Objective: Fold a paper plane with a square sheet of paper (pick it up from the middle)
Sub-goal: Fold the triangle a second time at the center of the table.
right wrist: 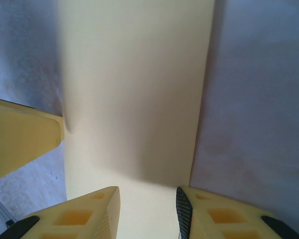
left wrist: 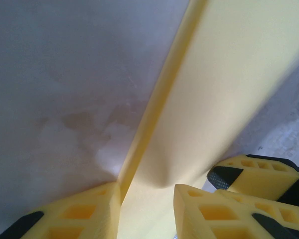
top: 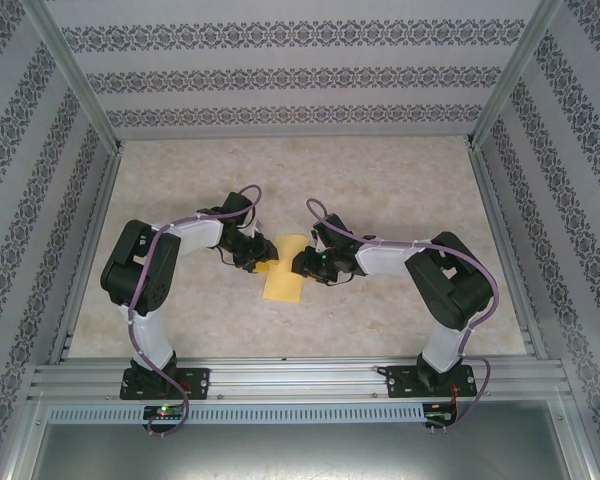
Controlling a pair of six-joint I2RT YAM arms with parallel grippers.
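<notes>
Top external: sheet of paper (top: 285, 272) folded to a narrow yellow rectangle, flat on the marbled table (top: 380, 190), about at its middle.
Left gripper (top: 258, 258): at the sheet's left long edge, towards its far end.
Right gripper (top: 302, 265): at the sheet's right long edge, facing the left one across it.
Left wrist: left gripper (left wrist: 147, 191) fingers apart, the sheet (left wrist: 214, 99) running up through the gap, one long edge raised; nothing clamped. A right finger (left wrist: 254, 172) sits just right of the sheet.
Right wrist: right gripper (right wrist: 147, 191) also part-open, straddling the sheet (right wrist: 139, 89) near its right edge; a left finger (right wrist: 25, 134) touches the sheet's left edge.
</notes>
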